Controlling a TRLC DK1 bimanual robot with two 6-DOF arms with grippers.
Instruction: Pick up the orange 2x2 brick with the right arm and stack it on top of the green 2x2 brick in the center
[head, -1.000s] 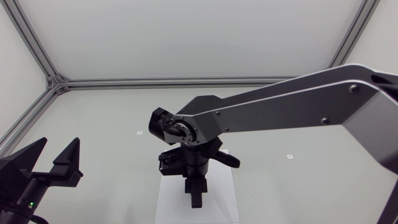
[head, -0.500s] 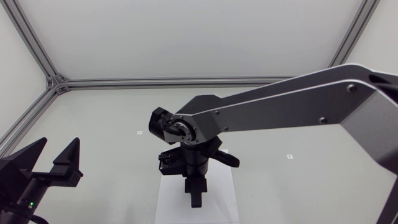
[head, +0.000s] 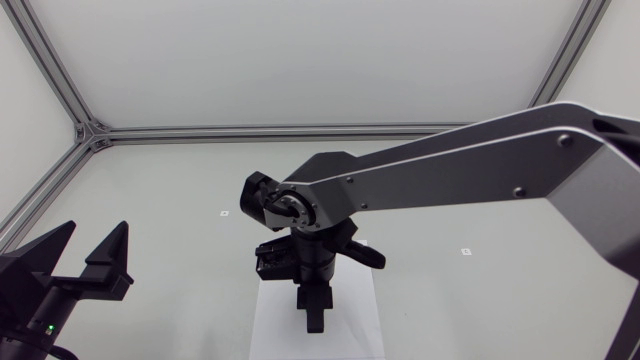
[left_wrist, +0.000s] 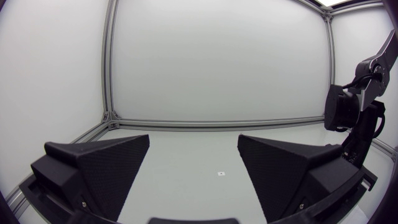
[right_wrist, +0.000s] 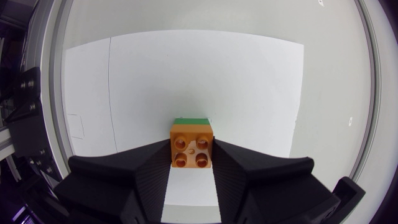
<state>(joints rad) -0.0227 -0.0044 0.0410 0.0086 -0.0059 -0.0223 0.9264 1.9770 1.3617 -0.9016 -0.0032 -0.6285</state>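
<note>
Squeezing orange brick (right_wrist: 193, 151) from two sides: right gripper (right_wrist: 192, 163). Just past it, green brick (right_wrist: 193, 121) peeks out, on white sheet (right_wrist: 249, 81). Bumps maybe not lined up; crooked push could tip green brick. Far off, left gripper (head: 97, 232) wide apart.

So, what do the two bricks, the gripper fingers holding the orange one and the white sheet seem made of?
Orange 2x2 brick: moulded plastic, smooth and slightly glossy, with crisp studs. Green 2x2 brick: likely the same plastic; only a sliver shows. Fingers of the right gripper: matte black, finely textured, perhaps printed plastic or rubber. White sheet: probably paper, flat and matte with straight edges.
</note>
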